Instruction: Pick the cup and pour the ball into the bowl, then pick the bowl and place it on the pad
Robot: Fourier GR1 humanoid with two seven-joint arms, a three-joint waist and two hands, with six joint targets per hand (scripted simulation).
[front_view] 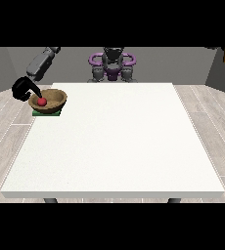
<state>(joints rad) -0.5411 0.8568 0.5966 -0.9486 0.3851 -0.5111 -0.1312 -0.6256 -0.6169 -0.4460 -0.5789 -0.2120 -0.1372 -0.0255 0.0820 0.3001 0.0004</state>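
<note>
White desk [114, 141] carries, at its far left corner, one brown bowl [49, 101] holding one red ball [41, 101], seated on one green pad [47, 113]. One hand [24, 89] at the view's left touches the bowl rim; finger state cannot be told.

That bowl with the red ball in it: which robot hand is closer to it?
The right one. The robot hand at the view's left is at the bowl's rim, above the green pad. The other robot hand is only partly in view.

bowl [50, 101]: brown, upright, on pad | ball [41, 101]: red, inside bowl | pad [47, 113]: green, table's left edge
</note>
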